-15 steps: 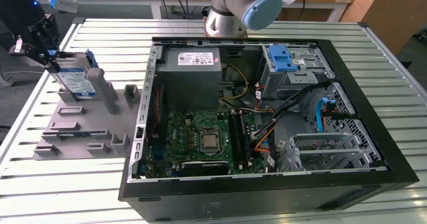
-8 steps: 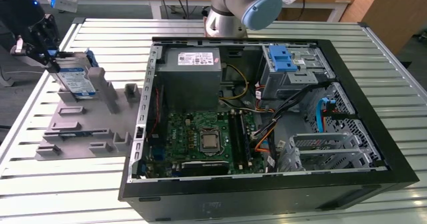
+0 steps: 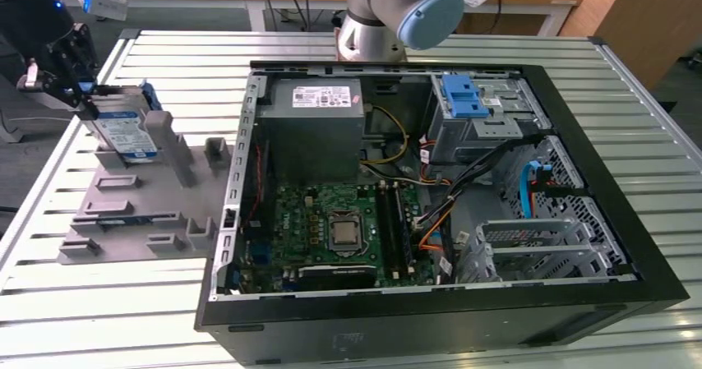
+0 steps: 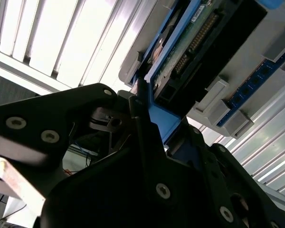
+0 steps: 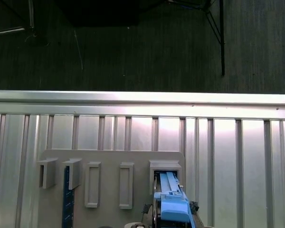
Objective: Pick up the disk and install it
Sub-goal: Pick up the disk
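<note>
Early in the job. Black robot gripper (image 3: 66, 71) hard up against the top edge of the flat silver hard drive with white-and-blue label and blue plastic carrier frame (image 3: 123, 129). Standing on edge just below the gripper, seated in a slot of the grey plastic holder block (image 3: 143, 196) (not lifted clear, by the look of it). Cannot tell whether clamped on the blue frame or merely astride it. Nothing yet carried to the open black computer case (image 3: 614, 147), well away from the gripper; whole install outstanding. Hard to make out: the contact line in the second wrist view, masked by the gripper's dark body. Cut off: the drive's lower part, sunk in the holder.
</note>
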Robot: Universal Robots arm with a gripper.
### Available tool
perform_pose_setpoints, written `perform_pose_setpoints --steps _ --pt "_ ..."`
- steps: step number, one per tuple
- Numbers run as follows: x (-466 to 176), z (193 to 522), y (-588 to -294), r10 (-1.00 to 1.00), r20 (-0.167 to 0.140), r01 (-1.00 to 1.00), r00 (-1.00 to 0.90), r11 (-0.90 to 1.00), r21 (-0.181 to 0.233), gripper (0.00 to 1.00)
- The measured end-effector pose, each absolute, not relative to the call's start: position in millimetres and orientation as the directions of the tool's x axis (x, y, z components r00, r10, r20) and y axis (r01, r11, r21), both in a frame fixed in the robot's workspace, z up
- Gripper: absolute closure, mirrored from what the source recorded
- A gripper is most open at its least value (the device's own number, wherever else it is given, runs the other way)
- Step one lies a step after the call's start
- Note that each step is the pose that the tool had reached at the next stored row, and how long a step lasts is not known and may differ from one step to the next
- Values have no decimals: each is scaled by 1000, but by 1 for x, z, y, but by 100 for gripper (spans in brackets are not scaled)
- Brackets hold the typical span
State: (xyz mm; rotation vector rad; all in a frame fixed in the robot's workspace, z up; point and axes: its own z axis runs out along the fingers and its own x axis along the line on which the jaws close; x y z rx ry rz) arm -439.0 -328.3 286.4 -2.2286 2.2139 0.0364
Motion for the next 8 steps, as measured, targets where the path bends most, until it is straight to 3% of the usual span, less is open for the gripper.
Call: perform_pose_setpoints --steps 3,6,8 --pt "-439 286 -328 -1000 -17 -1000 7 -7 16 62" --pt "-439 286 -328 -1000 -16 -1000 8 -8 16 50" --pt "-439 286 -328 -1000 -16 -1000 8 -9 16 50"
